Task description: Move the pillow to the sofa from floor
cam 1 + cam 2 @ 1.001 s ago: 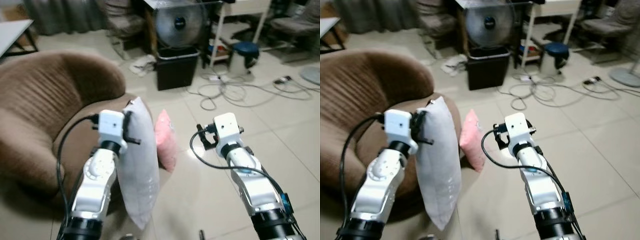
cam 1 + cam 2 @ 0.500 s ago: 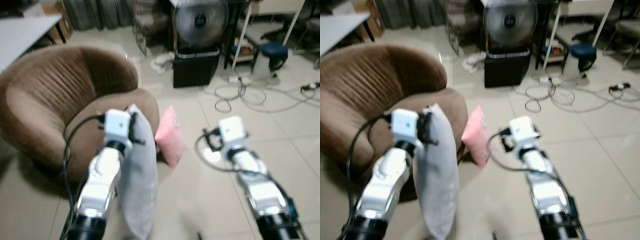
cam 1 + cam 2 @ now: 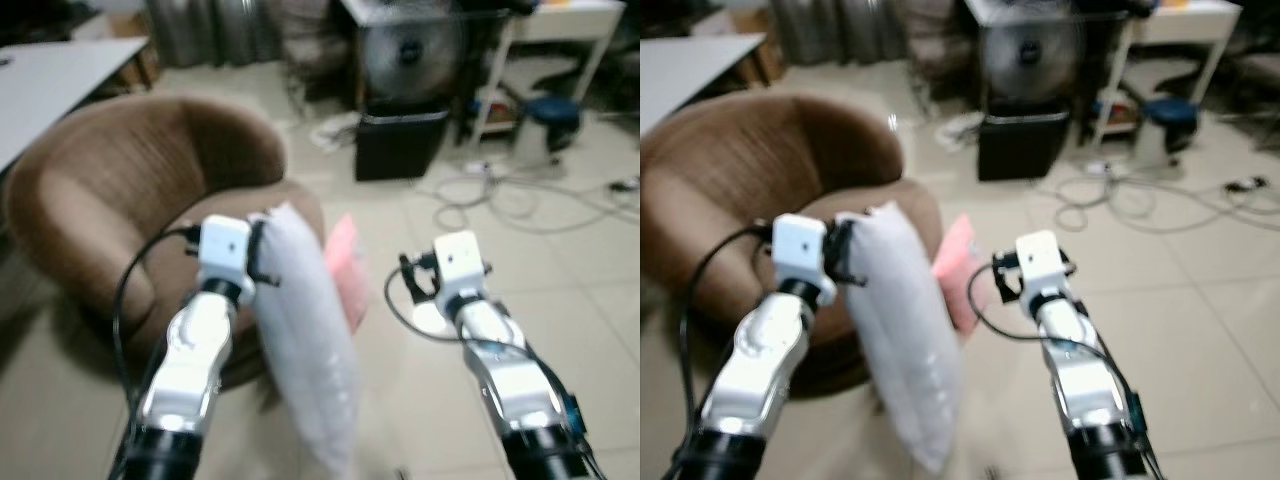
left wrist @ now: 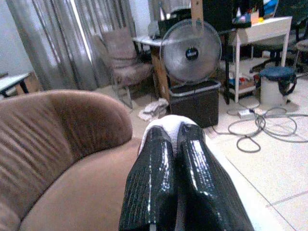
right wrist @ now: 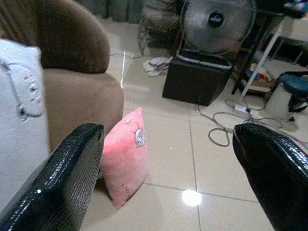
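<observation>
A white pillow [image 3: 305, 330] hangs upright in the air, pinched at its top corner by my left gripper [image 3: 262, 250], whose fingers [image 4: 163, 178] are shut on the fabric. It dangles just in front of the brown round sofa [image 3: 120, 190], beside the seat's front edge. A pink pillow [image 3: 345, 268] leans on the floor against the sofa, also seen as the pink pillow [image 5: 126, 154]. My right gripper [image 3: 412, 278] is held out over the tiled floor to the right, open with nothing between its fingers [image 5: 72, 173].
A black bin [image 3: 402, 140] and a standing fan [image 4: 190, 52] are behind the sofa's right side. Cables [image 3: 520, 200] lie across the tiles, with a blue stool [image 3: 545, 120] and a white desk [image 3: 560, 20] beyond. A grey table [image 3: 50, 70] stands at the far left.
The camera has shifted, and the view is blurred. The white pillow's lower end has swung to the right while my left gripper keeps hold of it.
</observation>
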Controlling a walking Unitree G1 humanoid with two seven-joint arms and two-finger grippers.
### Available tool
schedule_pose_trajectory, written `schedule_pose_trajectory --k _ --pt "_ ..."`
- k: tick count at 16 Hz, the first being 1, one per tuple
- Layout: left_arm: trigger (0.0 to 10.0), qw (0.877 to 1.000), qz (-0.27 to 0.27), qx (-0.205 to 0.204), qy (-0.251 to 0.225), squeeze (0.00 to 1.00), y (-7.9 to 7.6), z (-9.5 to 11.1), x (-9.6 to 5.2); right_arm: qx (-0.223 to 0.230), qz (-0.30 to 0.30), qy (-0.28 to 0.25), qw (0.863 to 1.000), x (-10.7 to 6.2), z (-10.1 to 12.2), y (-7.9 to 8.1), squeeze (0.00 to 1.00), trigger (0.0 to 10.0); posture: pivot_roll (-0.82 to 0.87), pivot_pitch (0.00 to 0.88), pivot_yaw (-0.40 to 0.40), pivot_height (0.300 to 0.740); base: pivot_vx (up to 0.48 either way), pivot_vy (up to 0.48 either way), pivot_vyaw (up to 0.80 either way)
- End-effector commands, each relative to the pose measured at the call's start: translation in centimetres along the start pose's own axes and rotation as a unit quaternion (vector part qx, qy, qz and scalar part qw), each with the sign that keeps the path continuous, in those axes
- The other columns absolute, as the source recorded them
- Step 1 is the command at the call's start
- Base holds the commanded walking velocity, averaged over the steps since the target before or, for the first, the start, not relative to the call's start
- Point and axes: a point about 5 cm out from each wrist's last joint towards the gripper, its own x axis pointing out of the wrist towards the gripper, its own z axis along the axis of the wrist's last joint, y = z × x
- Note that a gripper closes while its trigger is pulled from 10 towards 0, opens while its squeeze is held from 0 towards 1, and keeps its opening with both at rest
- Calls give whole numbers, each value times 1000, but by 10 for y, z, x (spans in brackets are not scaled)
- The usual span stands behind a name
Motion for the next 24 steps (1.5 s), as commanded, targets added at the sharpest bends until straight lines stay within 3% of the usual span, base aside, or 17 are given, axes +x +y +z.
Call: schedule_pose_trajectory --k 1,15,19,24 --pt "10000 999 3 -2 -35 0 1 14 4 -1 -1 -9 1000 2 5 -3 0 10000 53 0 73 740 319 0 0" --pt "10000 999 7 2 -42 0 7 17 7 -23 16 -23 999 9 10 4 0 10000 61 0 74 740 392 0 0" --pt "10000 999 6 5 -43 0 7 16 6 -24 18 -24 999 9 10 4 0 10000 61 0 74 740 421 0 609" --pt "10000 999 9 9 -42 0 9 14 3 -21 21 -24 999 11 8 7 0 10000 80 0 64 740 420 0 0"
